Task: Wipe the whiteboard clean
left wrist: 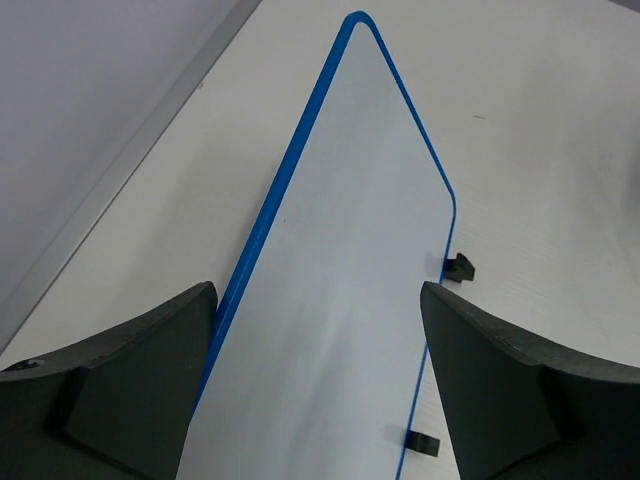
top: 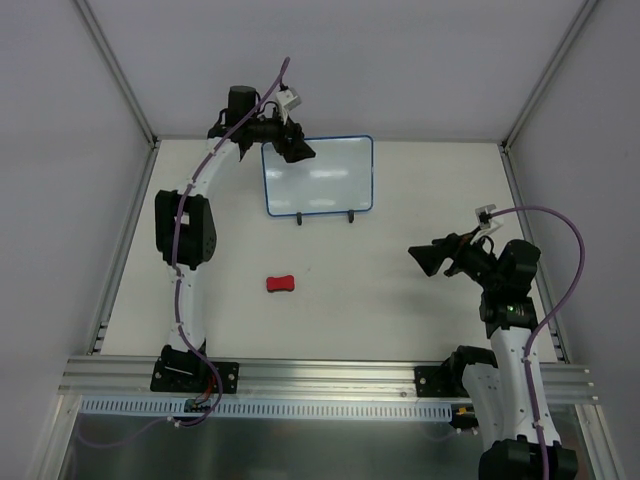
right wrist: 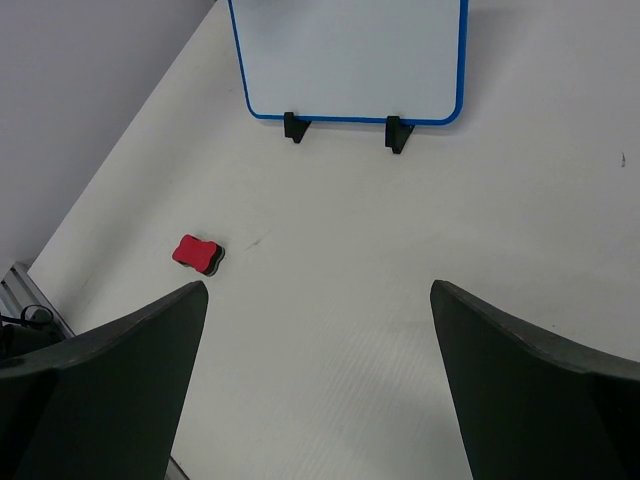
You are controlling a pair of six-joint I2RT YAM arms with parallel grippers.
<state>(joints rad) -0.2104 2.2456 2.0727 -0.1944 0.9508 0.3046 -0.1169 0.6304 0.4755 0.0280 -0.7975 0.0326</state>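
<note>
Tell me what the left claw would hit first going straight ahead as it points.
Likely the whiteboard: it lies between the open fingers of the left claw, though depth is unclear.

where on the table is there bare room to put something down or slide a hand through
Widest bare patch: the table between the red eraser and the right gripper, in front of the whiteboard. Also bare: right of the whiteboard, up to the table edge. Crowded: the board's far left corner, where the open left gripper sits.

My jaws stood wide apart with the whiteboard (left wrist: 340,300) between them, two black clips (left wrist: 458,267) at its right edge, tabletop (left wrist: 540,120) beyond.
</note>
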